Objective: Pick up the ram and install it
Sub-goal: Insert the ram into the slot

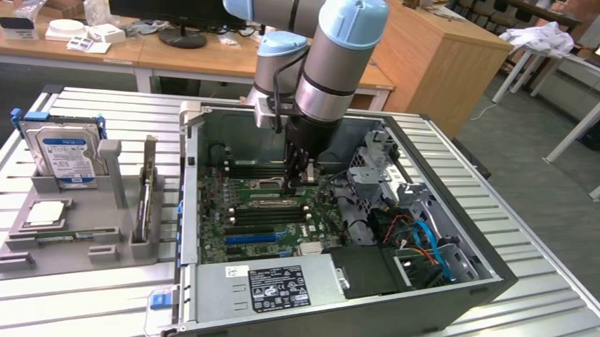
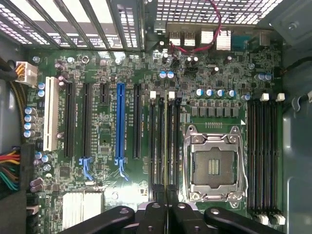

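**Step in hand:** install, at the seating stage as far as you can judge. Your hand (image 2: 165,199) is low inside the case (image 1: 468,281). Its fingers are closed together, with the tips at one end of the slot bank (image 2: 157,146) just beside the socket (image 2: 214,165).

**Ram (image 2: 165,146):** two, one of them in the tray. You can take the other to be the thin strip running edge-on from the fingertips along that bank. You cannot tell whether the fingers pinch it or only bear on it. You also cannot tell whether it is fully home.

**What the move calls for:** keep the stick square along its slot, press straight down, and leave the end clips free to close. A tilted stick would likely jam.

**Count:**
- hand: one
- slot banks: two, one on each side of the socket; the far bank (image 2: 265,156) shows four slots
- socket: one, empty
- blue slot (image 2: 120,122): one, well apart from the hand
- tray (image 1: 84,246): one, on the bench (image 1: 94,295) outside the case
- drive (image 1: 66,154): one, upright in the tray
- processor (image 1: 47,214): one, flat in the tray
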`<action>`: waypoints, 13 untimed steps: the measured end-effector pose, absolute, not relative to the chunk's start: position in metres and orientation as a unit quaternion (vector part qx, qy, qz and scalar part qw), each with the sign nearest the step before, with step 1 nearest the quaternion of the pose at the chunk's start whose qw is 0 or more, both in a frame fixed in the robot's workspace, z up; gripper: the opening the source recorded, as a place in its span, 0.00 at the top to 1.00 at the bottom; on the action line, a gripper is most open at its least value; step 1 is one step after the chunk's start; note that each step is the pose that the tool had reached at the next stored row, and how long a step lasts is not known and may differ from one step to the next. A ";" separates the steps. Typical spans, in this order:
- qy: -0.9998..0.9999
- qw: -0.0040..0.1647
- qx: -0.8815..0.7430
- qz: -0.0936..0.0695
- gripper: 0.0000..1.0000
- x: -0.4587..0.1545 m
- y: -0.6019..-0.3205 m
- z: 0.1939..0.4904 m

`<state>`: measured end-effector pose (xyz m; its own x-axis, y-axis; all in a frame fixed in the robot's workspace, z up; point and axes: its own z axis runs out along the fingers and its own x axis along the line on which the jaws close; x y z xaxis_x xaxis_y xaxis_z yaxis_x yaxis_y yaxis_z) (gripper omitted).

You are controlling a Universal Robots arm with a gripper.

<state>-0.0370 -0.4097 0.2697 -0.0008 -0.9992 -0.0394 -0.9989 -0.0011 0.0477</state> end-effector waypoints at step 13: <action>-0.707 0.003 0.707 -0.031 0.88 -0.036 -0.417 0.270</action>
